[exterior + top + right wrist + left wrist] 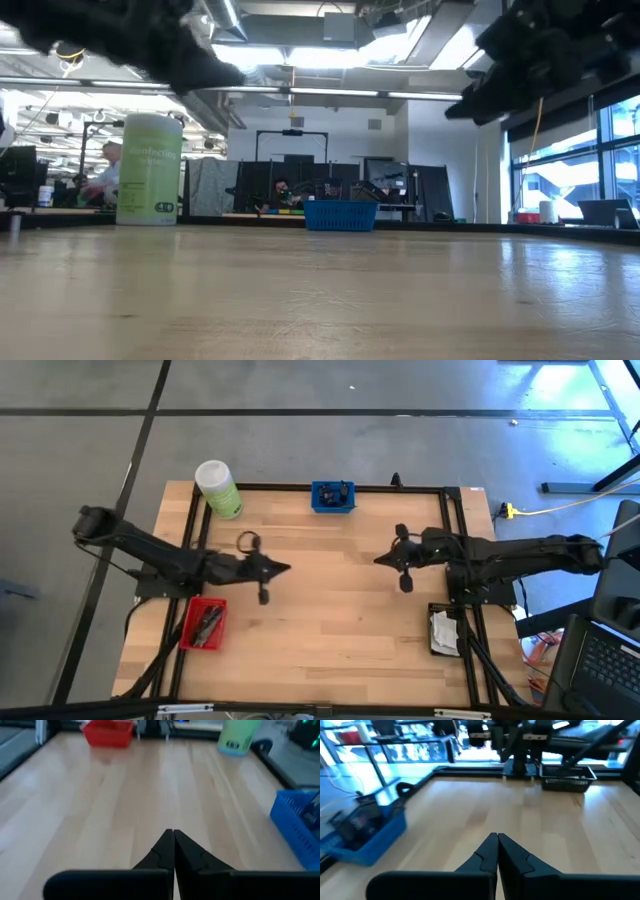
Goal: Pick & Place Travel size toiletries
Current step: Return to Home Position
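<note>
— Where are the toiletries (208,622) to be found?

— They are seen lying in three trays: dark pieces in the red tray (187,628), more dark pieces in the blue tray (333,509), and white sachets (443,630) in the black tray (445,607). None is held.

— How should they be handled?

— They are judged to be light and small. The tubes are probably smooth and a little soft, so they should be taken across the middle and squeezed gently. The thin sachets are better lifted by an edge.

— And the grippers?

— The left gripper (288,568) and the right gripper (378,560) are held above the middle of the table (330,630), facing each other. Both pairs of jaws are pressed together, with nothing between them.

— The surface and the room?

— A smooth board of pale wood is framed by black rails, and a green bottle (218,488) is placed at one far corner. A bright workshop is seen behind, with a person (105,172) far away.
</note>
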Controlling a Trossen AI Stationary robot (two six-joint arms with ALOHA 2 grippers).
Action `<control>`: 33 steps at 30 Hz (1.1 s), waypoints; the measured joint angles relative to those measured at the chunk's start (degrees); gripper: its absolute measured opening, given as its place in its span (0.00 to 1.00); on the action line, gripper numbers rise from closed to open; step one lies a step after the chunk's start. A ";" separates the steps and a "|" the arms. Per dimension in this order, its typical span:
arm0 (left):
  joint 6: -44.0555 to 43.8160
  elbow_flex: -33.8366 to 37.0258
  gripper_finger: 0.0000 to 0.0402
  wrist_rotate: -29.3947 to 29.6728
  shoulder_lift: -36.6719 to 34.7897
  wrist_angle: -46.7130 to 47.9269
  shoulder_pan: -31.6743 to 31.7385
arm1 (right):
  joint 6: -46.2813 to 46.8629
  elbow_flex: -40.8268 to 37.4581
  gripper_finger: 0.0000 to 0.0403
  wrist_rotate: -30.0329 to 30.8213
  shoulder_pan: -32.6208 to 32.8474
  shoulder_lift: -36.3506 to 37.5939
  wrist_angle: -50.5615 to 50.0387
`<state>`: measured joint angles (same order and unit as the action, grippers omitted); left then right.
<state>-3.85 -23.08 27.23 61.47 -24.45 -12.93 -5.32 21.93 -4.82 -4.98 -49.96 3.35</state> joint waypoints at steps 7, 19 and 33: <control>-0.74 11.18 0.01 3.18 -14.73 -1.45 -1.82 | -0.74 -1.47 0.00 -0.60 -0.98 6.57 -0.80; 1.23 16.29 0.01 11.66 -31.24 9.06 -8.96 | -0.44 -8.73 0.00 -0.32 -0.98 21.82 -3.25; 1.63 22.50 0.01 4.71 -48.61 16.20 -6.53 | 0.37 -9.24 0.00 -0.42 -0.93 36.24 -14.31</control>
<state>-2.22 -0.58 31.94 12.86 -8.25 -19.46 -4.95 12.69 -5.24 -5.91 -13.72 -10.96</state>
